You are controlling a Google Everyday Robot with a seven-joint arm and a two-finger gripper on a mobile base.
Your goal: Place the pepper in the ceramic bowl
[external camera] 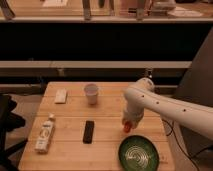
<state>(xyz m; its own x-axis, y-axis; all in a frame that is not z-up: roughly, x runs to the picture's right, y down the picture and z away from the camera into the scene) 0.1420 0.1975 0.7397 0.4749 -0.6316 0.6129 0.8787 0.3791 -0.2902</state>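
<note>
The pepper [127,128] is a small orange-red shape right at the tip of my gripper [127,123]. The gripper reaches down from the white arm that comes in from the right, and it covers the pepper's upper part. The ceramic bowl [138,152] is dark green with pale swirl lines and sits at the table's front right, just below and right of the gripper. I cannot tell whether the pepper is held or only touched.
A white cup [91,93] stands at the table's back middle. A black remote [88,131] lies left of the gripper. A bottle [45,133] lies at the front left, and a small pale block [61,96] at the back left. Shelving runs behind the table.
</note>
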